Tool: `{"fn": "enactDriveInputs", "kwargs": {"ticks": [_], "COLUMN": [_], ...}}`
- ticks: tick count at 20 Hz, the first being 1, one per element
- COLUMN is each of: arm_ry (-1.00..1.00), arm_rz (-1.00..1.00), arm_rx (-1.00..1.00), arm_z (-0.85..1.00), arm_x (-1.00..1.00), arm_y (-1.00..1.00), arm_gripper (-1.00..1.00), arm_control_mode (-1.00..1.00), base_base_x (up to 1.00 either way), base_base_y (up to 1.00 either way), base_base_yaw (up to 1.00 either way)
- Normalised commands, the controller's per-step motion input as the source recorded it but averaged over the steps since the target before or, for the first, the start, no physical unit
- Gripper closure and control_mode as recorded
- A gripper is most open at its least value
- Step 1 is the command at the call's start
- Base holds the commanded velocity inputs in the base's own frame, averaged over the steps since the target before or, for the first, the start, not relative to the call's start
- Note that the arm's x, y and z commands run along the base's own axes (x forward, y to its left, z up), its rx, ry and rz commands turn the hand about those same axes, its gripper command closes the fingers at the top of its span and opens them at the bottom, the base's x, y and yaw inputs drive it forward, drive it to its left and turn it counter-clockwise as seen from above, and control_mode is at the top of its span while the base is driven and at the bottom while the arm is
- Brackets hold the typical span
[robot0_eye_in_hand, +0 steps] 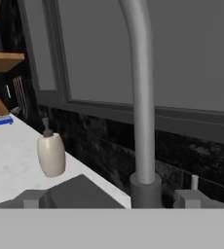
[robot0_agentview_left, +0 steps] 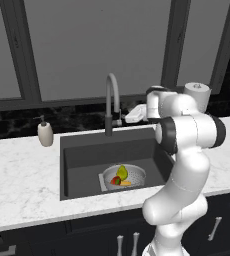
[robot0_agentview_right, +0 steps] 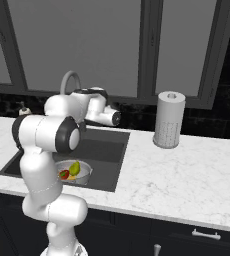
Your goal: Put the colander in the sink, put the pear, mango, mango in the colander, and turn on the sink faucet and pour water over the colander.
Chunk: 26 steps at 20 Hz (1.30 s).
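Observation:
The silvery colander (robot0_agentview_left: 136, 174) (robot0_agentview_right: 86, 170) sits in the dark sink (robot0_agentview_left: 87, 155) (robot0_agentview_right: 109, 150). Inside it lie the yellow-green pear (robot0_agentview_left: 122, 171) (robot0_agentview_right: 75, 168), a red-green mango (robot0_agentview_left: 115, 180) (robot0_agentview_right: 64, 174) and an orange-yellow mango (robot0_agentview_left: 126, 183). The grey gooseneck faucet (robot0_agentview_left: 111, 100) (robot0_agentview_right: 69, 80) (robot0_eye_in_hand: 142, 97) stands behind the basin, and no stream falls from it. My gripper (robot0_agentview_left: 132, 117) (robot0_eye_in_hand: 110, 198) is open just right of the faucet's lower column, facing it, with nothing between its fingertips (robot0_eye_in_hand: 33, 198).
A beige soap pump bottle (robot0_agentview_left: 45, 134) (robot0_eye_in_hand: 51, 154) stands on the white marble counter left of the sink. A paper towel roll (robot0_agentview_right: 168, 120) (robot0_agentview_left: 198, 95) stands at the back right. Dark window frames and a black backsplash close off the rear.

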Motion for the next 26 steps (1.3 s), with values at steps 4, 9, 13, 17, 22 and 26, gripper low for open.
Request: {"fn": "enactDriveInputs", "kwargs": {"ticks": [4, 9, 13, 17, 22, 26], "arm_ry": [0.00, -0.02, -0.02, -0.02, 0.00, 0.00], "arm_rz": [0.00, 0.00, 0.00, 0.00, 0.00, -0.01], "arm_rx": [0.06, 0.08, 0.07, 0.06, 0.05, 0.02], "arm_z": [-0.05, -0.23, -0.14, -0.01, 0.00, -0.06], "arm_x": [0.21, 0.27, 0.28, 0.23, 0.14, 0.08], "arm_y": [0.00, 0.00, 0.00, 0.00, 0.09, 0.15], "arm_gripper": [-1.00, -1.00, -1.00, -1.00, -1.00, -1.00], "arm_control_mode": [-1.00, -1.00, -1.00, -1.00, -1.00, -1.00], "base_base_x": [0.00, 0.00, 0.00, 0.00, 0.00, 0.00], "base_base_y": [0.00, 0.00, 0.00, 0.00, 0.00, 0.00], "base_base_yaw": [0.00, 0.00, 0.00, 0.00, 0.00, 0.00]}}
